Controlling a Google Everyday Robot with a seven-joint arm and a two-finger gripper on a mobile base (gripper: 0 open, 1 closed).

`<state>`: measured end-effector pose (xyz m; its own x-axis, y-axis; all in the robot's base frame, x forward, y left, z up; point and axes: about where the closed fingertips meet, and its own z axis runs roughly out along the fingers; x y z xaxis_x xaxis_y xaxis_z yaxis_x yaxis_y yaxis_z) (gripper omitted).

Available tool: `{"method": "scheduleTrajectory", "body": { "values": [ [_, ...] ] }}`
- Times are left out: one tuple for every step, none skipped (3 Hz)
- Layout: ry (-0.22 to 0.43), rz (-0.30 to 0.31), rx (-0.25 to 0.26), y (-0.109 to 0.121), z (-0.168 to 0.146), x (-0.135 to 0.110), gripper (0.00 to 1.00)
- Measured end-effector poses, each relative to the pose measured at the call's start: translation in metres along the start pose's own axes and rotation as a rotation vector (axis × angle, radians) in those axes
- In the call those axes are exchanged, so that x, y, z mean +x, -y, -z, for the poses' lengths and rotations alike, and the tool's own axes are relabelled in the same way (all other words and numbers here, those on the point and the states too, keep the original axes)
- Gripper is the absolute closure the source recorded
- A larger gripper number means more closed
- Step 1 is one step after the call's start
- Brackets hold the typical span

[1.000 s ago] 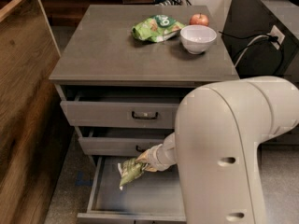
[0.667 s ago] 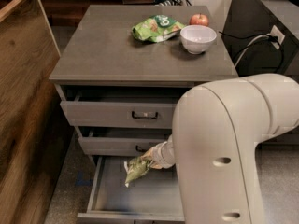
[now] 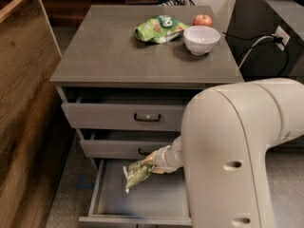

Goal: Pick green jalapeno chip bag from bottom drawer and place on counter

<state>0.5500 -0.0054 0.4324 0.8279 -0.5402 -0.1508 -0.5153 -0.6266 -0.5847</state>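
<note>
Gripper: your gripper [image 3: 153, 161] is sitting over the open bottom drawer [image 3: 142, 201], at 9 o'clock of the big white arm [image 3: 237, 151]. It is clenching on the upper end of the green jalapeno chip bag [image 3: 137, 173].
Bag: it is hanging tilted at 8 o'clock from the gripper, over the drawer's grey floor. You are not getting a view of whether its low tip is touching that floor.
Bottom drawer: it is standing pulled well out, with its front edge lying at 6 o'clock.
Other drawers: the middle drawer [image 3: 118, 148] and top drawer [image 3: 123, 115] are both sticking out a little.
Worktop: the worktop [image 3: 118, 51] is carrying a bright green bag [image 3: 159, 28], with a white bowl [image 3: 201, 38] sitting at 3 o'clock of it. A red apple [image 3: 203, 20] is sitting at 12 o'clock of the bowl.
Arm: it is filling the 4 o'clock area and hiding the bottom drawer's right side.
Wooden panel: the wooden panel [image 3: 23, 103] is running along the 9 o'clock side.
</note>
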Motion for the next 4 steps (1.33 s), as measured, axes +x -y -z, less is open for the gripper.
{"method": "scheduleTrajectory", "body": {
  "values": [
    [0.061,0.079,0.058,0.006,0.028,-0.037,1.00],
    [0.084,0.174,0.081,0.020,0.073,-0.086,1.00],
    [0.085,0.234,0.053,0.025,0.110,-0.128,1.00],
    [0.009,0.280,0.062,0.059,0.144,-0.136,1.00]
  ]
}}
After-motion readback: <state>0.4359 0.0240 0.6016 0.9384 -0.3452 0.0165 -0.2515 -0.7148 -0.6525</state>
